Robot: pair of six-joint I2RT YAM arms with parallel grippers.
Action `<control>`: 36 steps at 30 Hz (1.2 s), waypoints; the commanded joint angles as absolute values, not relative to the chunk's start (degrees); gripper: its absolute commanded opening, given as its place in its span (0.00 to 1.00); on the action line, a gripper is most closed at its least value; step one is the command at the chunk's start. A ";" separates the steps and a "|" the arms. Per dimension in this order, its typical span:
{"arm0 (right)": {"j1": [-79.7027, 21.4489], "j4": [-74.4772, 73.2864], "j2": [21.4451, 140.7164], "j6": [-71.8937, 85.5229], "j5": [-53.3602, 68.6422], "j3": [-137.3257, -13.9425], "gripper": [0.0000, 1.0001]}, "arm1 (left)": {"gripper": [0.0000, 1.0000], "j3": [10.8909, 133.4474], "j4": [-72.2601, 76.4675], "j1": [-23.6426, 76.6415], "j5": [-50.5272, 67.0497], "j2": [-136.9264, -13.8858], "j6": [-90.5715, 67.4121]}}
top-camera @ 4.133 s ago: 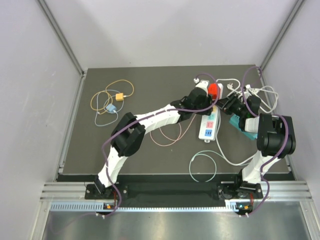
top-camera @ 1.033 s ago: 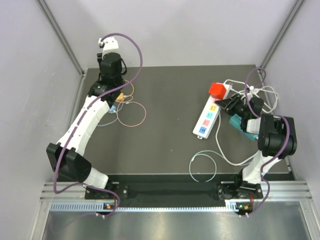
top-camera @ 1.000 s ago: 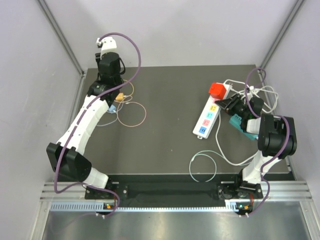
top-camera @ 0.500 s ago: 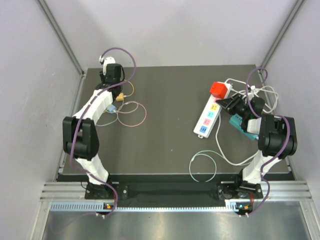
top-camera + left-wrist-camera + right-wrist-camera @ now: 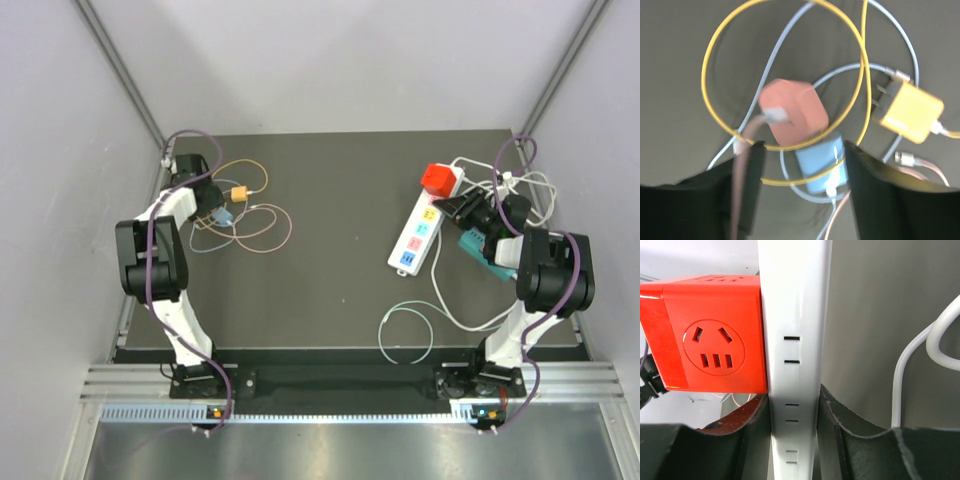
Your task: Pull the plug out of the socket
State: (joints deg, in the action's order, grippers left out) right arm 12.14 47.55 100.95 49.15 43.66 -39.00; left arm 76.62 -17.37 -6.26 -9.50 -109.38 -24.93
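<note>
From above, the left arm is folded back along the far-left edge of the table (image 5: 330, 290). Its left gripper (image 5: 207, 200) points into a heap of thin cables. Four seconds ago this arm reached across to the power strip (image 5: 417, 235); a second ago it stood taller over the cable heap. The pinkish cable that trailed near the strip then now loops on the left with the others. The right gripper (image 5: 455, 207) is clamped on the strip's far end, as before, just below the red cube (image 5: 437, 178) plugged into it. The strip has turned somewhat. White cables (image 5: 520, 185) pile up behind it.

In the left wrist view, which is blurred, the left gripper (image 5: 804, 147) has its fingers (image 5: 752, 170) apart, wider than a second ago. The pink plug (image 5: 792, 112) lies free just ahead of them, off the strip. It is beside a blue plug (image 5: 822, 162), inside a yellow cable loop (image 5: 715, 60). A yellow plug (image 5: 910, 112) lies just to the right.

In the right wrist view, the right gripper (image 5: 794, 395) presses on both sides of the white strip (image 5: 792, 300). The red cube (image 5: 710, 335) sits against the strip's left face.
</note>
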 commanded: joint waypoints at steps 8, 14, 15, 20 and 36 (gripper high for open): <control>12.83 54.32 100.20 49.39 44.82 -39.99 0.00 | 0.90 71.55 -8.09 -9.23 10.53 -92.48 -26.72; 12.83 54.05 100.28 49.39 45.26 -40.17 0.00 | 0.99 66.80 -3.34 -9.23 20.99 -85.27 -26.90; 12.83 54.14 100.28 49.39 45.35 -40.17 0.00 | 0.99 65.84 -3.34 -9.23 21.88 -84.56 -26.72; 12.74 54.23 100.28 49.66 45.88 -40.34 0.00 | 0.99 63.81 -5.26 -9.23 23.38 -80.78 -23.39; 10.11 44.31 98.53 40.19 50.19 -44.82 0.00 | 0.99 62.31 3.74 14.83 33.41 -82.96 -26.45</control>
State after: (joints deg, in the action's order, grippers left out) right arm 11.44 43.24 100.95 45.47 47.77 -40.64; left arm 62.94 -4.82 6.15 31.81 -81.30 -24.80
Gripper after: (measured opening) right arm 0.352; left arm 0.987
